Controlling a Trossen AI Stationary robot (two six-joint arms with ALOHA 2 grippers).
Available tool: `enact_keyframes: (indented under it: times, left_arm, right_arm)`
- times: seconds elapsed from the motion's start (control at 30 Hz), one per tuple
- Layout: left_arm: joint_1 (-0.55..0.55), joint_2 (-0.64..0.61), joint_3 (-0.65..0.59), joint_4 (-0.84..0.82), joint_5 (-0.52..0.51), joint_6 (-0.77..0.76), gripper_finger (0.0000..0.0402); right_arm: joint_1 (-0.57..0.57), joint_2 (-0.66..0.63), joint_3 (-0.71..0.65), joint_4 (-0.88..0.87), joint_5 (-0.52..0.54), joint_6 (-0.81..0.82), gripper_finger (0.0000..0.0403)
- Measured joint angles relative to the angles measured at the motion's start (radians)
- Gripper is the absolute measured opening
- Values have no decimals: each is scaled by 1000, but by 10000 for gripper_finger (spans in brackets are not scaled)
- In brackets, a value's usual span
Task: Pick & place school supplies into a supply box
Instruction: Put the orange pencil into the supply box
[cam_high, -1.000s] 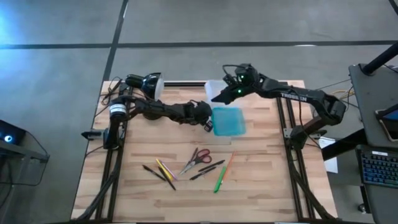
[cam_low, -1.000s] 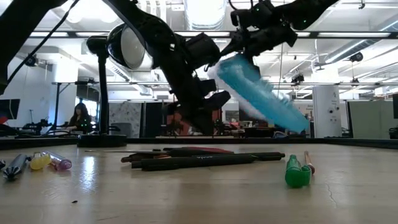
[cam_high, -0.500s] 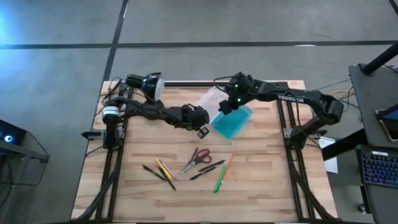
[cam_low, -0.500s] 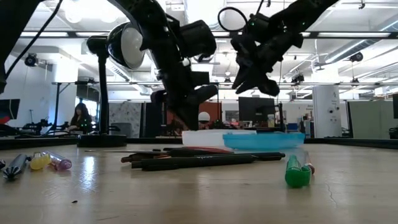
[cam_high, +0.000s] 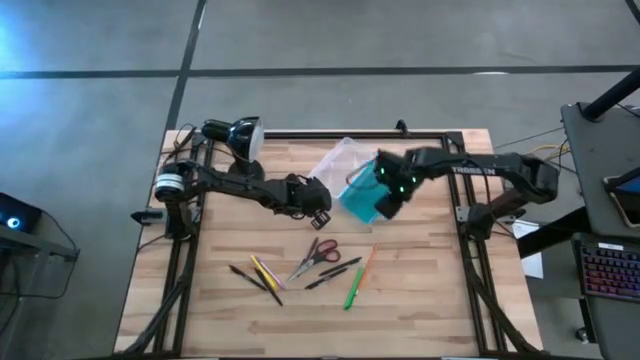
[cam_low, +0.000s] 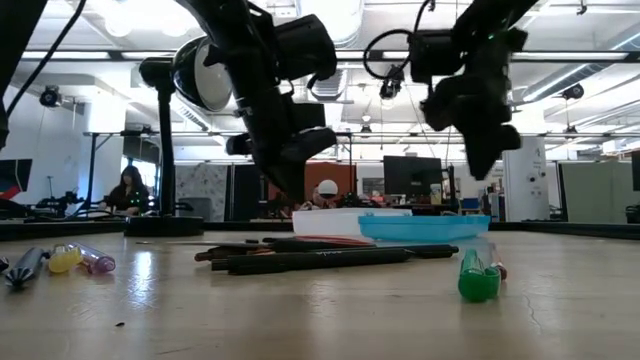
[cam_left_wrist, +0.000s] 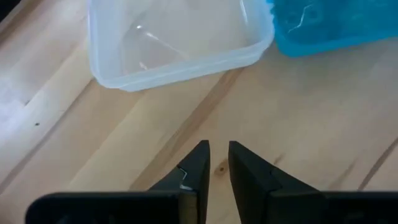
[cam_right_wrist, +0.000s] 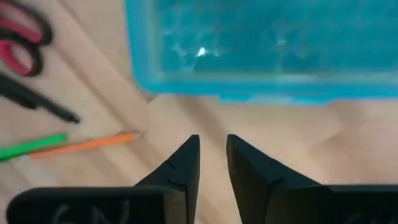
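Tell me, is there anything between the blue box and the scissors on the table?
No. In the high view, only bare wood separates the supply box from the red-handled scissors. The right gripper hovers beside the box's teal half, off that stretch.

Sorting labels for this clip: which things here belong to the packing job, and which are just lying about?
Job: open box, lying flat; scissors; green marker; orange pencil; yellow pencil; dark pens.

Not the job: desk lamp at the table's back left corner.
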Motion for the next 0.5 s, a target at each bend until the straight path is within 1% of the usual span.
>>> enact_keyframes:
  times: [0.1, 0.2, 0.27, 0.37, 0.43, 0.5]
  left_arm:
    - [-13, 0, -11, 6, 1, 2, 44]
    - [-28, -1, -13, 17, 0, 32, 44]
    - [-39, -2, -14, 20, 0, 62, 44]
    - [-57, -2, -15, 27, 0, 99, 44]
    - [-70, -3, -15, 44, 1, 120, 44]
    - [-82, -3, -15, 54, 1, 141, 44]
  right_arm:
    - [109, -42, -31, 18, 3, 92, 80]
    - [256, -91, -55, 38, 37, 83, 92]
    - [370, -122, -64, 52, 109, 50, 100]
    - [527, -126, -74, 45, 196, -76, 113]
    - [610, -99, -74, 45, 265, -128, 121]
    - [673, -61, -74, 46, 311, -164, 130]
